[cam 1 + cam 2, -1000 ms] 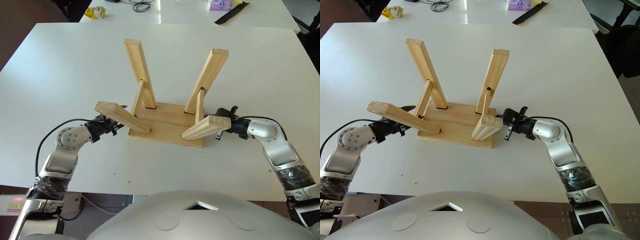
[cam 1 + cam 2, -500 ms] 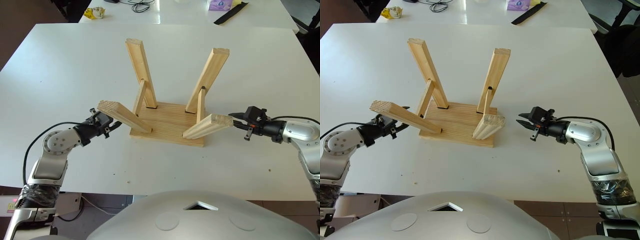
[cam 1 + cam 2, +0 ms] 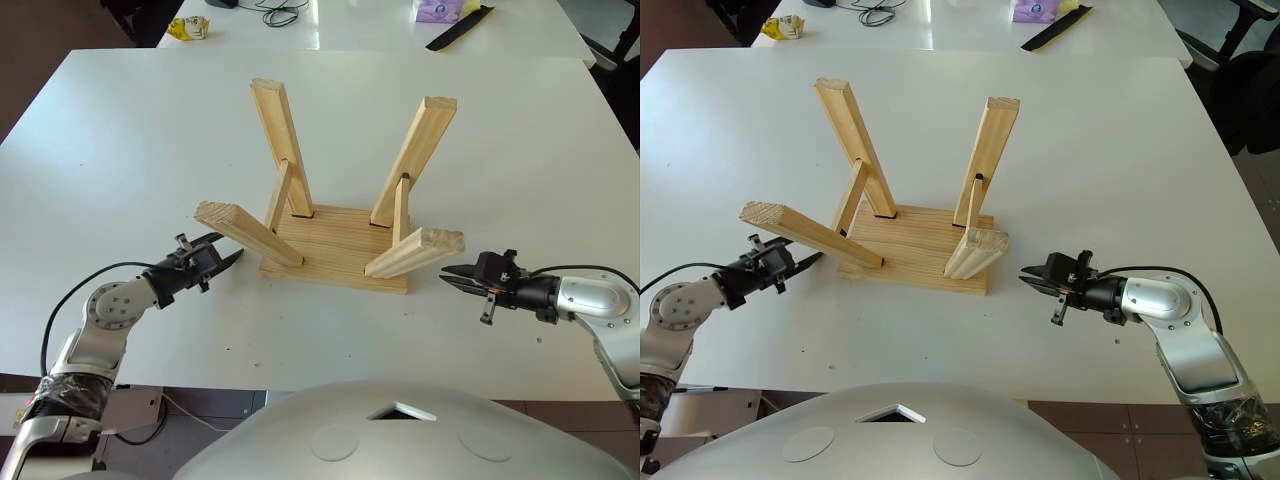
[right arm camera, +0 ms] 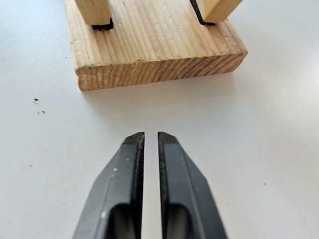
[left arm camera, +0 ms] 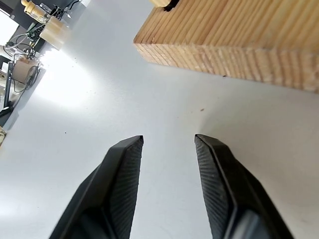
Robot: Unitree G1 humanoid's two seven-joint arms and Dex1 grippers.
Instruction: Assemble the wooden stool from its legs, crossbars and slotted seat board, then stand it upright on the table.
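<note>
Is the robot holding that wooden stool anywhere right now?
Nothing is held: the left end effector and right end effector are both empty, clear of the stool.

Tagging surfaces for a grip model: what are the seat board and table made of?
Seat board: pale bare-looking wood, likely pine; straight grain lines on face and edge. Table: smooth white top, perhaps laminate or paint; soft glare suggests a slight sheen.
</note>
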